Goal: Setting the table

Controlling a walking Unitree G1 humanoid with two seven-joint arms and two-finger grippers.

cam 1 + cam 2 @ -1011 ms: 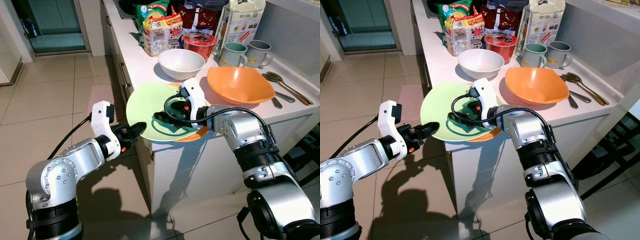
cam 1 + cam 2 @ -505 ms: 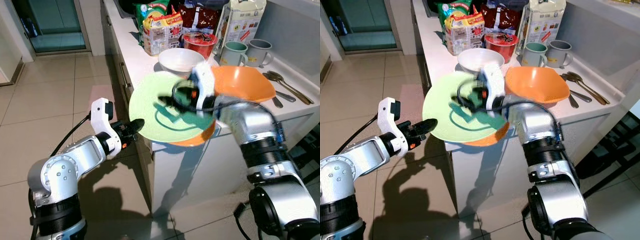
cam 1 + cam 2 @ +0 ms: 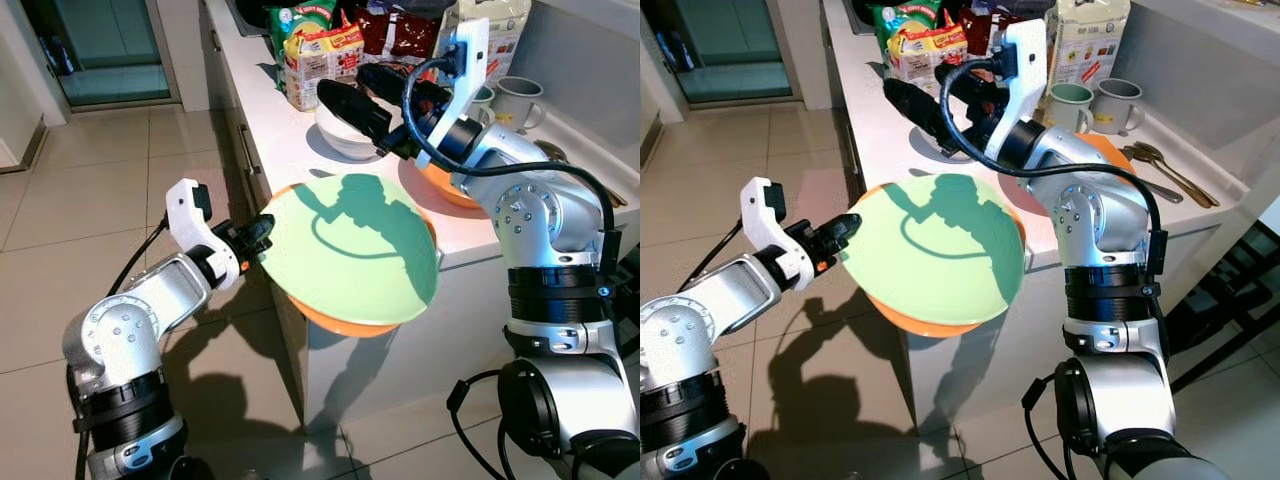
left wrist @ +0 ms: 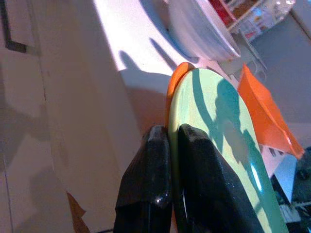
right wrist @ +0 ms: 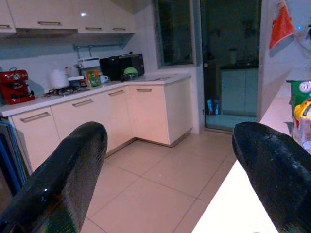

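A light green plate [image 3: 350, 250] lies stacked on an orange plate [image 3: 335, 322]. The pair is tilted and hangs out past the counter's front corner. My left gripper [image 3: 257, 236] is shut on their near rim; in the left wrist view its fingers [image 4: 146, 184] pinch the edge of the green plate [image 4: 218, 126] and the orange rim [image 4: 175, 80]. My right gripper [image 3: 345, 82] is raised above the counter, open, with nothing between its fingers [image 5: 63, 179]. It hangs over a white bowl [image 3: 345, 143].
On the white counter [image 3: 285, 140] stand an orange bowl [image 3: 445, 190], two mugs [image 3: 517, 100], spoons [image 3: 1160, 165] and food packets [image 3: 320, 55]. Cabinet drawers run along the counter's left side. Tiled floor [image 3: 90, 190] spreads to the left.
My right gripper came off the plates and rose above the counter, opening wide. The two plates slid out from the counter edge and tilted, carried by my left gripper.
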